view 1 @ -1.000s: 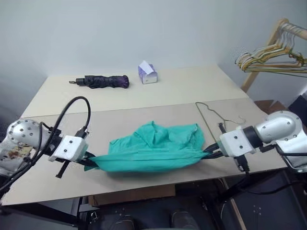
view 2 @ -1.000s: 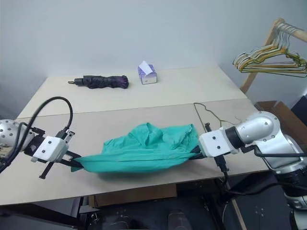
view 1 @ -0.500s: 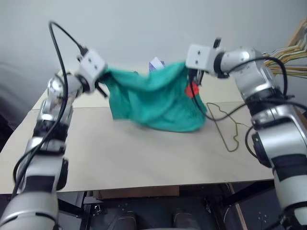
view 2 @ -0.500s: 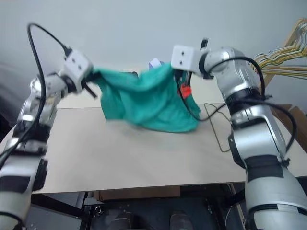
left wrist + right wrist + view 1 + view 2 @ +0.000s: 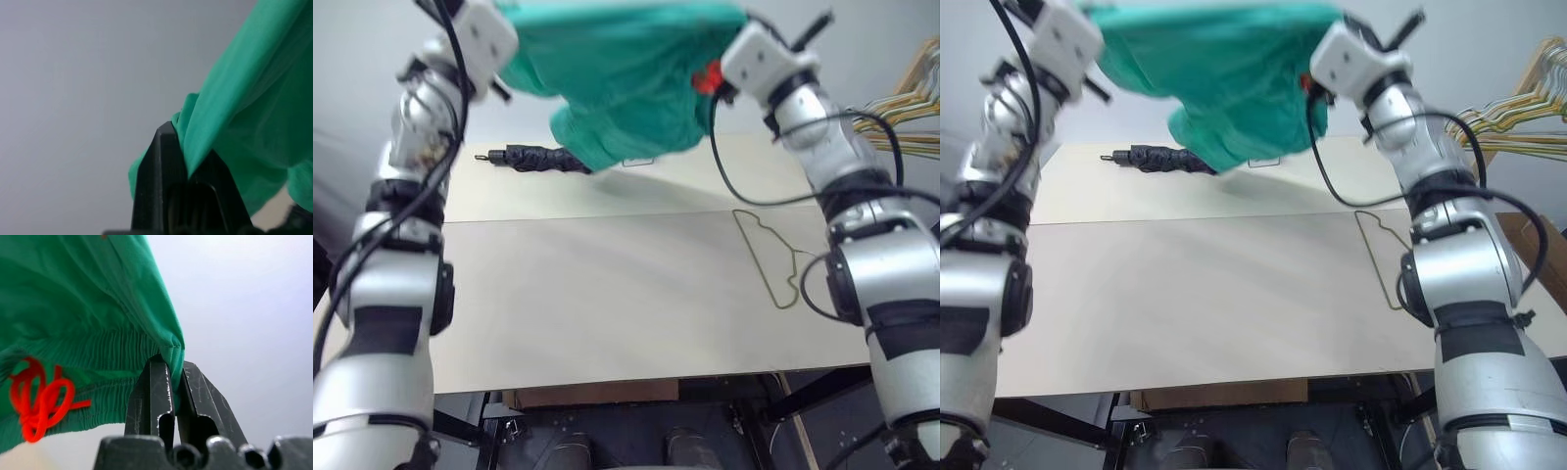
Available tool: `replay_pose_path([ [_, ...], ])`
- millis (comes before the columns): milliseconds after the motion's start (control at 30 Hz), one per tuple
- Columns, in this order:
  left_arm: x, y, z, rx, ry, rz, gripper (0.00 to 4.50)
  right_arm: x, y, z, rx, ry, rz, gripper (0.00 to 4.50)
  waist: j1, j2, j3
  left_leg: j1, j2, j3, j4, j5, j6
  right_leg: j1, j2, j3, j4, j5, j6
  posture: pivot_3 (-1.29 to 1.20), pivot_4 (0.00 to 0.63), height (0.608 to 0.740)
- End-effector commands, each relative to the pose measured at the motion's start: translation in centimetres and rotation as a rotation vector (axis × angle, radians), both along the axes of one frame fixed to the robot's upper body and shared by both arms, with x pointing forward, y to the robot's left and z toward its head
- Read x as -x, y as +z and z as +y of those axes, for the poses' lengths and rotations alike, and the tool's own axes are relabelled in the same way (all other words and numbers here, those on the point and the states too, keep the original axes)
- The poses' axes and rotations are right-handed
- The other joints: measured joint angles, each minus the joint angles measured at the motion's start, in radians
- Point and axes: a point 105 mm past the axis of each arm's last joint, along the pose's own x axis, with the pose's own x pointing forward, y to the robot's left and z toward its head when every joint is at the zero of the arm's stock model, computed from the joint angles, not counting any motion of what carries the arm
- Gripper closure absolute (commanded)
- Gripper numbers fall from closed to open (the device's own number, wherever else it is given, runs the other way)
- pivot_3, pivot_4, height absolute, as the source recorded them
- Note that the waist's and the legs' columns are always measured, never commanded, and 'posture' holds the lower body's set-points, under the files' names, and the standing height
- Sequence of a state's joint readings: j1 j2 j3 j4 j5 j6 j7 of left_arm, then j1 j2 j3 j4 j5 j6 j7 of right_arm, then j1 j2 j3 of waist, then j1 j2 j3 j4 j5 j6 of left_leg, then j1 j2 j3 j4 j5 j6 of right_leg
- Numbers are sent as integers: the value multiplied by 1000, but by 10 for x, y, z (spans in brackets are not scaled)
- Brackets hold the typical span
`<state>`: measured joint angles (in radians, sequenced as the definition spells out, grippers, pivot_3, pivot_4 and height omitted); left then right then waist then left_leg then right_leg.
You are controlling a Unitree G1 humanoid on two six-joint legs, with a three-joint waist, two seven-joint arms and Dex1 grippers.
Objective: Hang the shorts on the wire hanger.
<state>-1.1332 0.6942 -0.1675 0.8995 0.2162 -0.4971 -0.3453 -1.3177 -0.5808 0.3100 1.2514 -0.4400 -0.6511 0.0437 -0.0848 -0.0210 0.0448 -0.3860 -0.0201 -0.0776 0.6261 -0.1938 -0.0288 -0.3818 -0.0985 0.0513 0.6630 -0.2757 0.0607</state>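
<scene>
Teal shorts [image 5: 626, 69] hang stretched high above the worktop [image 5: 607, 294], each end pinched by the left gripper [image 5: 183, 164] and right gripper [image 5: 176, 377], wire hanger [image 5: 771, 262] lying below.

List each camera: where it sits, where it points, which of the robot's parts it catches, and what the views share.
Left eye, on the head: looks down over the beige table; both arms lift the teal-green cloth shorts above the thin olive wire hanger.
Right eye: same scene, plus the dark folded umbrella.
Left wrist: along the left gripper, clamped on cloth.
Right wrist: along the right gripper, clamped on the waistband.
Shared: the shorts.
</scene>
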Motion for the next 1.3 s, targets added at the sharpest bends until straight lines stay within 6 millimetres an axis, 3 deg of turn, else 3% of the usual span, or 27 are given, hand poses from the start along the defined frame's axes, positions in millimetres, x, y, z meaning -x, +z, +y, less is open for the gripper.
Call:
replay_pose_path([
  [33,29,-28,-3,-93,-131,113,4483,13,-52,-7,121,117,164,4500,-19,0,0,0,0,0,1,0,0,0,0,0,1,0,0,-3,0,740],
  [100,52,-63,-1,-163,-195,253,4483,28,-92,-6,202,213,291,4500,-39,0,0,-4,1,-1,1,0,0,-4,1,1,2,0,0,-2,0,740],
  [267,103,-118,12,-281,-301,555,4483,65,-152,-5,323,398,484,4500,-86,0,0,-8,2,-2,3,0,0,-8,1,4,1,0,0,-1,2,740],
  [367,139,-147,23,-405,-371,789,4483,85,-174,-4,366,472,545,4500,-95,1,1,7,3,-1,0,-1,3,5,2,6,0,0,0,-6,10,740],
  [467,171,-163,28,-514,-449,968,4483,100,-188,-4,421,510,564,4500,-88,1,1,18,4,0,-1,-5,9,16,3,6,-3,-2,0,-11,18,740],
  [633,203,-173,32,-608,-531,1156,4483,116,-194,-6,497,538,554,4500,-62,2,2,17,4,2,0,-7,11,16,3,6,-5,-2,0,-29,19,740],
  [800,233,-179,20,-627,-641,1246,4483,139,-197,-4,509,589,582,4500,-41,1,3,17,4,4,1,-8,14,16,3,7,-6,-2,0,-43,29,740],
  [967,251,-180,1,-539,-716,1272,4483,173,-200,2,482,649,613,4500,-16,1,4,18,5,7,2,-10,16,18,3,8,-7,-2,-1,-46,34,740],
  [1133,259,-186,-1,-531,-745,1306,4483,179,-204,0,496,620,641,4500,-12,1,4,19,9,14,2,-11,17,19,6,11,-7,-3,-1,-51,33,740],
  [1300,259,-189,-1,-436,-770,1363,3196,191,-198,0,437,639,746,2889,-9,0,6,19,12,18,2,-12,19,18,8,12,-9,-3,-2,-57,36,740],
])
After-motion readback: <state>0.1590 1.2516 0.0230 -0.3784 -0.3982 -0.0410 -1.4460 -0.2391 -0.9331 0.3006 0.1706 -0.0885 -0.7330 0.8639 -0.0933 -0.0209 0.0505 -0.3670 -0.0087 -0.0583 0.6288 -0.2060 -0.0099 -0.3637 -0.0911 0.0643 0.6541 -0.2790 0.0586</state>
